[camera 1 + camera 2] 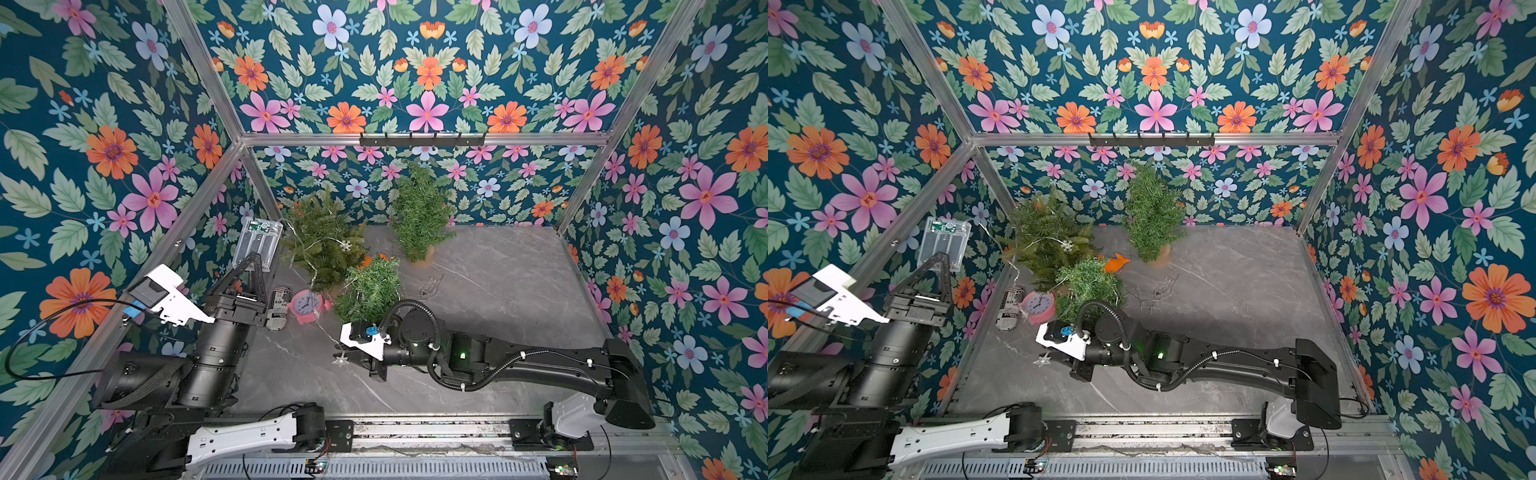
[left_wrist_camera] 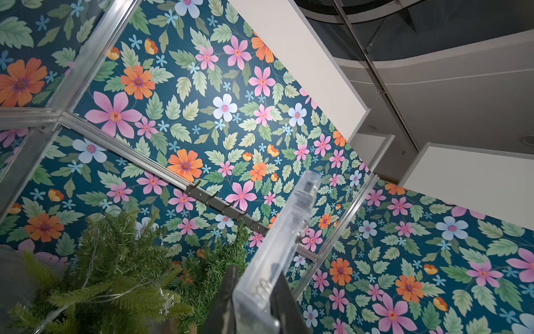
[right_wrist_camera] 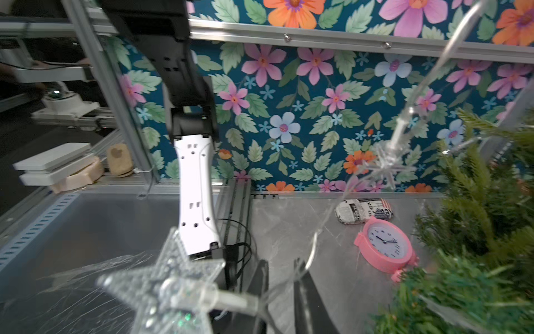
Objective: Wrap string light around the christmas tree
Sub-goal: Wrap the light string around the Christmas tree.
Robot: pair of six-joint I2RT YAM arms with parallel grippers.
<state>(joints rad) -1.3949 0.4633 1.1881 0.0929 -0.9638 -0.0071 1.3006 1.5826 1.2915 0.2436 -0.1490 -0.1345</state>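
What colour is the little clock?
The round alarm clock is pink with a white face, clearest in the right wrist view.

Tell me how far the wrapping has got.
Done: one strand of string light crosses the christmas tree. In hand: left gripper holds the battery box aloft; the wire passes between the right gripper's parted jaws. Left: the star end hangs loose, unwound.

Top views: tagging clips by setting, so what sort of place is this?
Likely a robot test cell, not a home: aluminium frame, floral wallpaper panels, arm-mounting rail fronting the tabletop.
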